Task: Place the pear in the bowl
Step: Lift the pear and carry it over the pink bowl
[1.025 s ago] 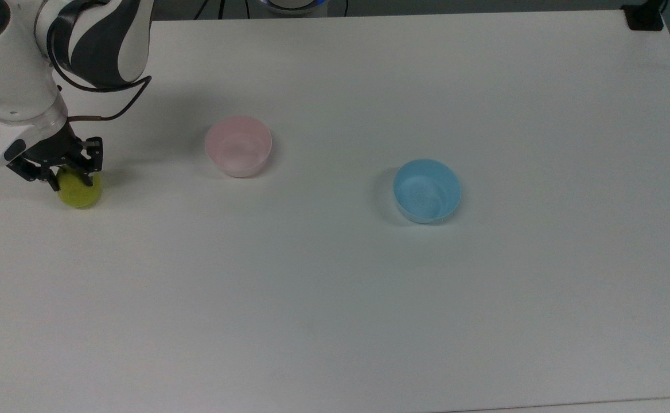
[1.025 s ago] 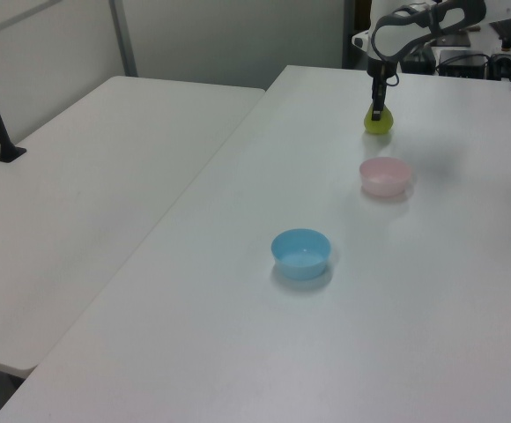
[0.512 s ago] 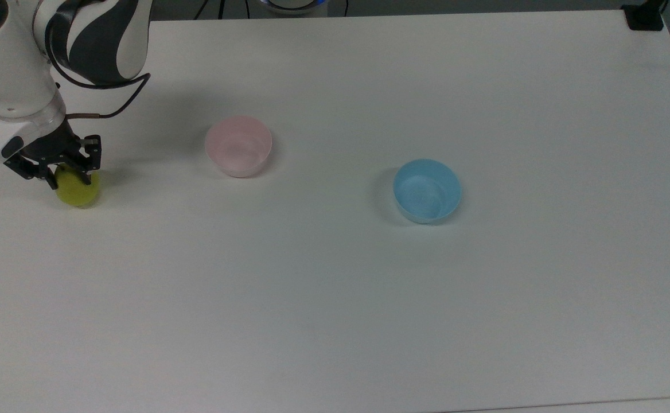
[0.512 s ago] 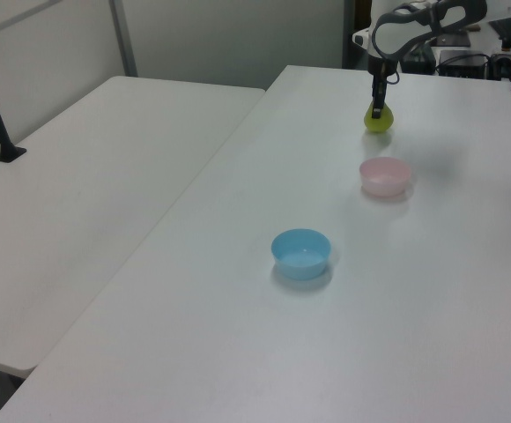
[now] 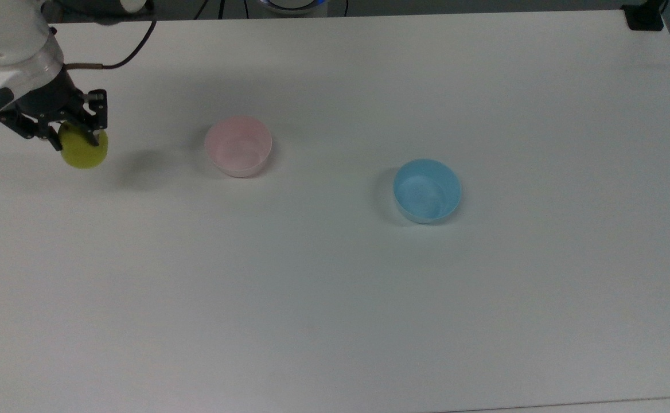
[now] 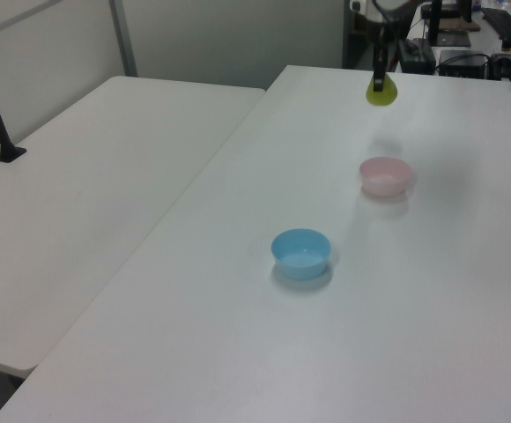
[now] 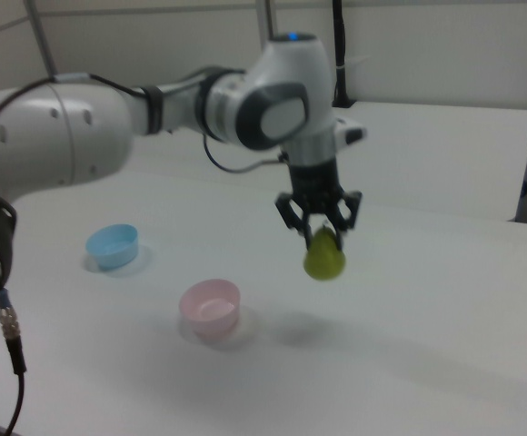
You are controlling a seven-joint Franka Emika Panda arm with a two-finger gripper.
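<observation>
Gripper, fingers clamped on the pear and holding it in the air above the white table, apart from the pink bowl to the top view's right; blue bowl farther right.

We see even, bright overhead light, soft shadows beside the pink bowl and blue bowl, slightly hazy edges
</observation>
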